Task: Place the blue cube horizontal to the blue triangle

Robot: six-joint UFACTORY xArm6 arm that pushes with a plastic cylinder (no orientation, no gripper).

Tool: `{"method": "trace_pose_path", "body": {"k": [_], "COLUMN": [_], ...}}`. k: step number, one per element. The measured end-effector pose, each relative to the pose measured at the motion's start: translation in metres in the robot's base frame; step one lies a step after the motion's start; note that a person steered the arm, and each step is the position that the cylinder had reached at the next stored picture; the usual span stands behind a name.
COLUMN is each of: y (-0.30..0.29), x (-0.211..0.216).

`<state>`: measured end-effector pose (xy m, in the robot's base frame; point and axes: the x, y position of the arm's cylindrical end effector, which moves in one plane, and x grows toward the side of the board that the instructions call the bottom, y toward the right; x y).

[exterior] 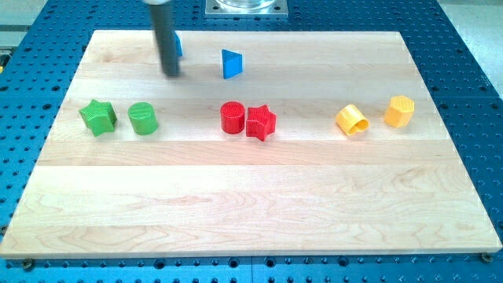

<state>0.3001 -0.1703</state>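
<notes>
You see a pale wooden surface point(251, 196) on blue perforated table point(471, 94); my tip point(171, 75) hides the blue cube point(178, 44), blue triangle point(231, 64) nearby, tool in view

The board point(259, 196) is pale wood with a smooth, satin finish, its grain running in long strips. My tip point(171, 75) ends a dark rod with a dull metallic sheen. Just behind the rod, the blue cube point(178, 44) shows only a sliver of matt plastic. To the view's right of my tip, the blue triangle point(231, 64) looks like matt plastic too. Below my tip, the green star point(98, 117) and green cylinder point(144, 119) have finely ribbed, matt surfaces. Around the board lies a blue metal table point(464, 71), matt and dotted with holes.
</notes>
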Motion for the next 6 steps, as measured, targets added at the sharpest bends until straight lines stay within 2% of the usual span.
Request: {"method": "trace_pose_path", "body": {"k": [1, 2, 3, 4, 6], "y": [-0.068, -0.047, 0.054, 0.156, 0.146], "x": [-0.020, -0.058, -0.061, -0.042, -0.059]}}
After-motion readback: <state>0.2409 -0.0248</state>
